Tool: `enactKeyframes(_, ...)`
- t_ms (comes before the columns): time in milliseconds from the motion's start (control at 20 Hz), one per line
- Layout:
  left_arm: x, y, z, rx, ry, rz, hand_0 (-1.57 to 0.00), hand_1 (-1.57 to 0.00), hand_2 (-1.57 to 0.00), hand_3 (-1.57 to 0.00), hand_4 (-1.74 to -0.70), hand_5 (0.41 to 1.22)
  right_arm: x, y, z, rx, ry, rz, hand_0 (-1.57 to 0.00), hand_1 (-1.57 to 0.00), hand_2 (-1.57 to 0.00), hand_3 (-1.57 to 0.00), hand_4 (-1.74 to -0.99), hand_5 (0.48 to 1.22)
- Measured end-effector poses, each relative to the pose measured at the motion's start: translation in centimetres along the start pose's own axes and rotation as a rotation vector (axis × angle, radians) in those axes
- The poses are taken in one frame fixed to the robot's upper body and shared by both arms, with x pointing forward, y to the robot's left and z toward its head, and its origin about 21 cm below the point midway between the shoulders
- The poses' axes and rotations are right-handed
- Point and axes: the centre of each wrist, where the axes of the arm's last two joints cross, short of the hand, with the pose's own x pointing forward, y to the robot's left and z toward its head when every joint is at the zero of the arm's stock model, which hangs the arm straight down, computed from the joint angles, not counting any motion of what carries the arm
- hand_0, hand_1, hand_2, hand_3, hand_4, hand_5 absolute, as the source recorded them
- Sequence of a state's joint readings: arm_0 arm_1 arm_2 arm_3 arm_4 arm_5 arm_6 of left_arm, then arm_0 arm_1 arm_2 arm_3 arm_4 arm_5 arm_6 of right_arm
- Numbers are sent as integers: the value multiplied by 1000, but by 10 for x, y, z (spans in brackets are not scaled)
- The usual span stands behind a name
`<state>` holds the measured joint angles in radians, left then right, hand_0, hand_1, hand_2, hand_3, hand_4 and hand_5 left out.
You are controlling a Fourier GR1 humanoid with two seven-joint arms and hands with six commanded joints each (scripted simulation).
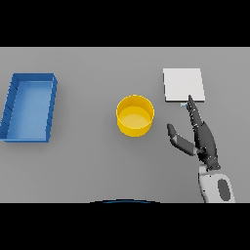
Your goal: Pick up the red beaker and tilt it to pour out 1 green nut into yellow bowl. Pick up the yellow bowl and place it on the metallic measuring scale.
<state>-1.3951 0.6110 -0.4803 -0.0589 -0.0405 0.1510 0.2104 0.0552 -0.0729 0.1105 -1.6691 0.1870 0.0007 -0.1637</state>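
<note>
A yellow bowl (135, 115) stands upright near the middle of the table; I cannot make out anything inside it. To its right and farther back lies the flat, pale metallic scale (183, 85). My right hand (201, 137) is open to the right of the bowl, apart from it, fingers straight and pointing at the scale's near edge, thumb spread toward the bowl. It holds nothing. No red beaker and no green nut show in the head view. My left hand is not in view.
A blue rectangular bin (30, 107) sits at the far left of the grey table, open side up, with nothing visible inside.
</note>
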Motion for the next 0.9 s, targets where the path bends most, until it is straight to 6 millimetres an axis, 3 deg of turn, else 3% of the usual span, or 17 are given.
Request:
enactKeyframes(350,-68,-46,6,-41,155,206,-1571,-1571,-1571,-1379,-1741,1221,-3,6,-3,12,0,38,1,1,1,1,-1202,709)
enactKeyframes(550,-93,-73,27,-53,205,277,-1571,-1571,-1571,-1396,-1741,1221,-6,5,-1,4,11,39,1,1,1,1,-1201,696)
enactKeyframes(700,-108,-83,50,-60,252,296,-1571,-1571,-1571,-1383,-1741,1221,-4,0,0,4,-8,36,1,1,1,1,-1186,687)
enactKeyframes(900,-117,-93,80,-129,309,309,-1571,-1571,-1571,-1366,-1735,955,-4,5,-3,-2,18,26,1,1,1,1,-1168,679)
